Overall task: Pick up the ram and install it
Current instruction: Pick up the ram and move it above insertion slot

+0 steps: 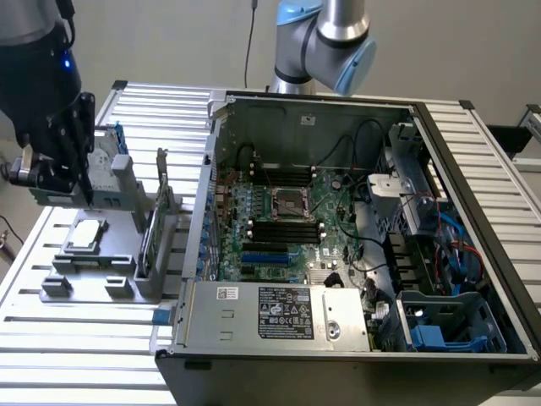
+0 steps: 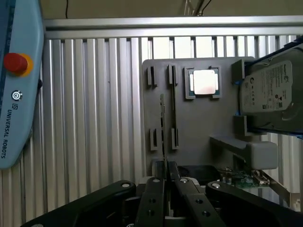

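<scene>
Slatted metal tabletop [image 1: 76,338], open computer case [image 1: 203,211] across its middle, motherboard [image 1: 287,211] exposed with black memory slots [image 1: 283,230] at its centre. Grey parts fixture [image 1: 93,283] sits at 9 o'clock from the case, on the exterior view's left. The ram [image 1: 149,241] is held in the pincer, lifted above that fixture. Processor chip [image 1: 89,234] lies flat at 6 o'clock from the ram; silver hard drive [image 1: 106,173] is propped at 12 o'clock from the chip. The pincer [image 1: 84,190] hangs in front of the hard drive, holding the stick. Arm elbow [image 1: 325,42] shows at 12 o'clock beyond the case. Wrist view: pincer [image 2: 165,165] fingers drawn narrow, almost together, the ram gripped between them; ram [image 2: 162,123] seen edge-on as a thin line above the fixture [image 2: 199,127], running in line with the fingertips. Chip [image 2: 205,82] and hard drive [image 2: 267,92] rest on the same fixture, and a teach pendant [image 2: 19,80] lies on the tabletop [image 2: 94,118]
</scene>
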### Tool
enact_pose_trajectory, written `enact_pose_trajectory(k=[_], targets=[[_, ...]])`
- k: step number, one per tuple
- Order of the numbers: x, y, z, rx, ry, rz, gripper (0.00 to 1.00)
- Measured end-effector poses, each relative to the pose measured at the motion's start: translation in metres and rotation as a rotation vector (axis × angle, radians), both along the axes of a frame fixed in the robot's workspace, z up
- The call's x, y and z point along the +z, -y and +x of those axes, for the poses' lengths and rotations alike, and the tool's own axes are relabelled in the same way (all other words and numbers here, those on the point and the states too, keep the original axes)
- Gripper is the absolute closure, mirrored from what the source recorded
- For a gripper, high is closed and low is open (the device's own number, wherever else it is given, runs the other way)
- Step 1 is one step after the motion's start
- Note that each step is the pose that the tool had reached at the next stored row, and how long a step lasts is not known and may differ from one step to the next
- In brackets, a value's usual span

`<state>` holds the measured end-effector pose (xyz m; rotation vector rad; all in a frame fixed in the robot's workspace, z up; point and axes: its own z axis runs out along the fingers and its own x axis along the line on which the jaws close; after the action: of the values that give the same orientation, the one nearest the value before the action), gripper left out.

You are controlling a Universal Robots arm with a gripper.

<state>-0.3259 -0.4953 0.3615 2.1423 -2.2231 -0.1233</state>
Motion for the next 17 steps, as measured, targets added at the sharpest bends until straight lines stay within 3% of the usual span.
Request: enact_pose_trajectory(k=[9,17], targets=[[0.0362,-0.0020,0.038,0.000,-0.0050,0.0001,0.86],[0.0506,-0.0036,0.074,0.000,-0.0058,0.0001,0.86]])
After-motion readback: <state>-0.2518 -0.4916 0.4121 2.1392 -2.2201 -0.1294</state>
